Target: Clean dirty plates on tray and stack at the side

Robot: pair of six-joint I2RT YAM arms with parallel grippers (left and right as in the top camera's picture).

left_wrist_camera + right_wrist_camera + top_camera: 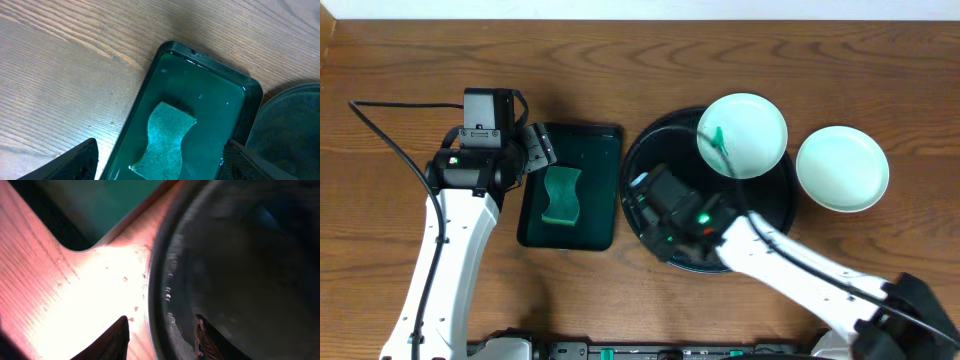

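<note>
**Both arms extended, both sets of jaws apart**

Left arm [445, 250]: comes up from the near edge on the left, its white link running away from me. It bends at the wrist, so the left gripper [542, 148] points across toward the middle. Jaws stand wide; in the wrist view its dark fingers [75, 160] sit in the bottom corners.

Right arm [800, 265]: reaches in from the near right corner on a long diagonal, with a green light at the wrist. Right gripper [640, 188] has its jaws part-way apart, with a clear gap between the fingers [114, 339].
</note>
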